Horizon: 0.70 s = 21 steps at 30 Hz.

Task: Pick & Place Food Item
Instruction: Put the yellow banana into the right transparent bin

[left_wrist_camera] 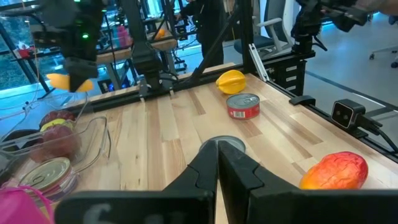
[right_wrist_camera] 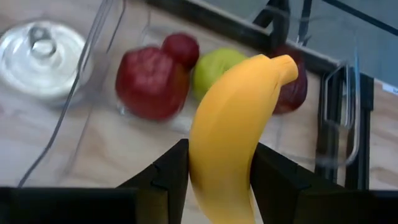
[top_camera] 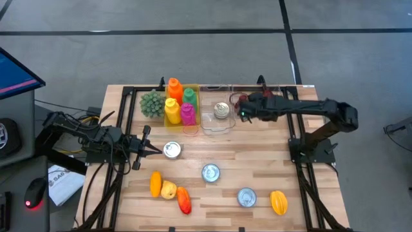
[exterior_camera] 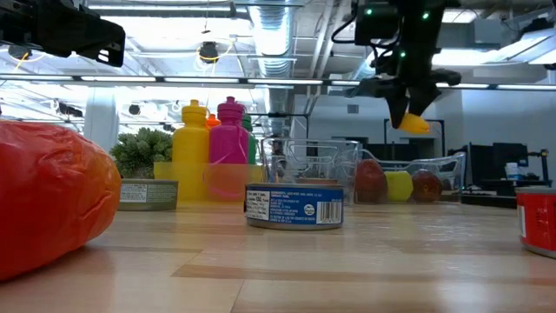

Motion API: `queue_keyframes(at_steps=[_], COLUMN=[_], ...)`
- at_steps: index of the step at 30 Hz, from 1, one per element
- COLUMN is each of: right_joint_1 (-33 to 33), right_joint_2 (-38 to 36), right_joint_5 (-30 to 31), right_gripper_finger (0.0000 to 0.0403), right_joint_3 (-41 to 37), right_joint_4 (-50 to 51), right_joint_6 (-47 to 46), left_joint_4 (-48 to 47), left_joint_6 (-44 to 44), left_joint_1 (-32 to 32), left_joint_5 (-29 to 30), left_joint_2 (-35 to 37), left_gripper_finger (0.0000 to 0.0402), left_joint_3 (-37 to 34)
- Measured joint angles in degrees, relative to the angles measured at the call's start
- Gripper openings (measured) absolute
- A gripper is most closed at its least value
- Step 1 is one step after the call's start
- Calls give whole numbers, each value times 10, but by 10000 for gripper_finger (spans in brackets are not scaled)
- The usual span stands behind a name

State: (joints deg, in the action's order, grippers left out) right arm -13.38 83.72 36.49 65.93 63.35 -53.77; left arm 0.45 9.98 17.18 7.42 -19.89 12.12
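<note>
Right wrist view: right tool [right_wrist_camera: 219, 180] clamps banana [right_wrist_camera: 231, 134].

Yellow banana [right_wrist_camera: 227, 134], held aloft, above clear bin [right_wrist_camera: 93, 74] of fruit

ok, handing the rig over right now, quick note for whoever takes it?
Right gripper: shut on the yellow banana, held in the air above the clear plastic bin with red and green fruit at the table's back.
Left gripper: shut, empty, beside a silver-topped can.
Done: banana picked.
Left: lower it into the bin and release. Other fruit and cans lie at the front.
</note>
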Motion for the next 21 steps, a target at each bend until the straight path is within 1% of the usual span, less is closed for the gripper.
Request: queue_keyframes(at_steps=[8, 18, 21], right_joint_1=[-89, -165, -181], right_joint_2=[0, 0, 0], right_joint_5=[2, 2, 5], right_gripper_finger=[142, 142, 142], right_joint_3=[0, 0, -12], right_joint_4=[-55, -111, -141], right_joint_6=[61, 79, 79], left_joint_4=[0, 0, 0], left_joint_6=[-4, -5, -13], left_joint_1=[0, 0, 0], left_joint_5=[0, 0, 0], left_joint_2=[0, 0, 0], left_gripper_finger=[2, 2, 2], left_joint_3=[0, 0, 0])
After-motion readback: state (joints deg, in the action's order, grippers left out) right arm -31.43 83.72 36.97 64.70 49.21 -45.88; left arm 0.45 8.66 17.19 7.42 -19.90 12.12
